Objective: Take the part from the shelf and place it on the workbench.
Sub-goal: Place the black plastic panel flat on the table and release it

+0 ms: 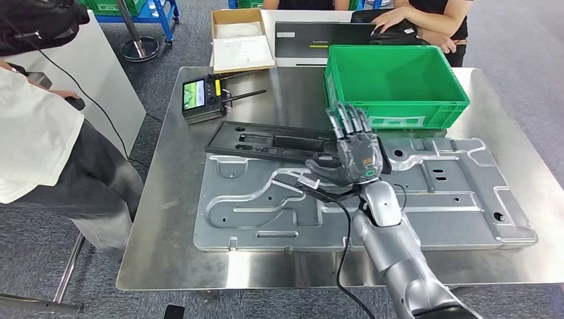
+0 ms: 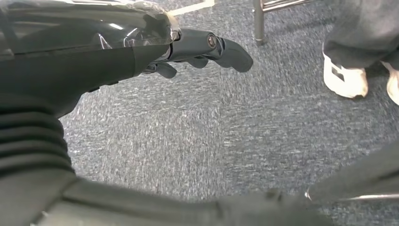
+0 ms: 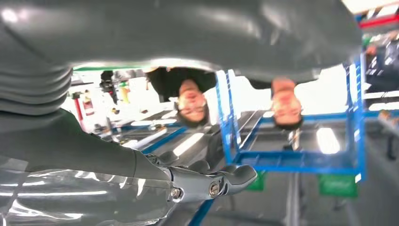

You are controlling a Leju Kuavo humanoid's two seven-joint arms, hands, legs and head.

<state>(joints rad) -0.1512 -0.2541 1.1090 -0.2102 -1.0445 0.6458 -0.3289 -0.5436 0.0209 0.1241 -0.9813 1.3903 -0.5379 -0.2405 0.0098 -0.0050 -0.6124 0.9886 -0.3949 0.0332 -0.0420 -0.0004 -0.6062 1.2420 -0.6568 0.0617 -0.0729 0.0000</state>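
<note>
Head view showed the right hand [image 1: 352, 154] raised above the workbench [image 1: 166, 219], fingers extended and apart, thumb out to the side, holding nothing. Directly beneath and beside it lay the black part [image 1: 266, 141], a long flat moulded piece resting on the far edge of a large silver stamped metal panel [image 1: 425, 206] that lay flat on the workbench. A black cable [image 1: 344, 226] ran along the right arm toward the wrist.

Behind the hand stood a green plastic crate [image 1: 392, 83] with a white label on its near wall; the print on the label was too small to read. To the left of the crate lay a handheld controller [image 1: 203, 98] with a lit screen and two antennas. At the far edge rested an open cardboard box [image 1: 241, 40] and a dark flat item bearing a line of illegible white writing.

A person in a white top [image 1: 30, 133] sat at the left side; another person's hands [image 1: 392, 16] rested at the far end.

Left wrist view showed the left hand [image 2: 197, 49] hanging above grey carpet [image 2: 211, 127], fingers extended and holding nothing.
</note>
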